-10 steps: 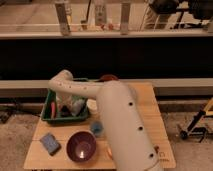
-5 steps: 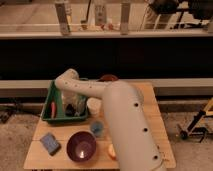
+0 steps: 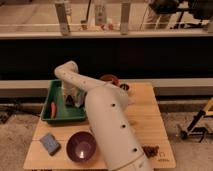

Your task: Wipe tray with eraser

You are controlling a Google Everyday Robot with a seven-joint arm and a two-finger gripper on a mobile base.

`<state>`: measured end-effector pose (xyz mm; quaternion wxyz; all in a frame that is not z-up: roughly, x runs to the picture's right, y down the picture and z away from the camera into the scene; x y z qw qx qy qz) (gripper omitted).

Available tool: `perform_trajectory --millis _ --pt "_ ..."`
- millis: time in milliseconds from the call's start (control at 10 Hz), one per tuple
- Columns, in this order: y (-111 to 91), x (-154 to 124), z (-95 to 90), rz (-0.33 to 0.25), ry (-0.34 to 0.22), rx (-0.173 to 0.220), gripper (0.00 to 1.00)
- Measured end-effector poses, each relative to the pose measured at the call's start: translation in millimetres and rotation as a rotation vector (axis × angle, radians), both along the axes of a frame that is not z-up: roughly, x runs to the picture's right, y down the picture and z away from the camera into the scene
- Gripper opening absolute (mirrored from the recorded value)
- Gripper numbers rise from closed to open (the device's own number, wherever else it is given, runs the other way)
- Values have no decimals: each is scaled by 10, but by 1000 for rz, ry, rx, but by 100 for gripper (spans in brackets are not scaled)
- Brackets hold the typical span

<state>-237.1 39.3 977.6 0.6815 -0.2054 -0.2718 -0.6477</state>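
The green tray [image 3: 47, 117] sits on the left of the wooden table. My white arm rises from the bottom of the view, bends at an elbow above the tray's far edge and reaches down into it. My gripper [image 3: 70, 98] is inside the tray, near its back middle, low over the floor. What it holds is hidden. An orange-red item [image 3: 53, 109] lies in the tray left of the gripper. A blue-grey flat block [image 3: 50, 143], possibly the eraser, lies on the table in front of the tray.
A round purple bowl [image 3: 81, 146] stands in front of the tray, next to my arm. A brown bowl [image 3: 109, 79] and a small dark object [image 3: 124, 87] are at the table's back. A small brown item [image 3: 150, 149] lies front right. A dark ledge runs behind the table.
The arm's elbow has moved up and to the right over the tray's far edge. The gripper has stayed inside the tray, shifting slightly.
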Motion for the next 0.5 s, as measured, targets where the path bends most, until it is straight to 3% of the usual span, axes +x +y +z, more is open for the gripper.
perform_trajectory --millis 500 --pt "-57 -294 54 -13 -35 -4 0"
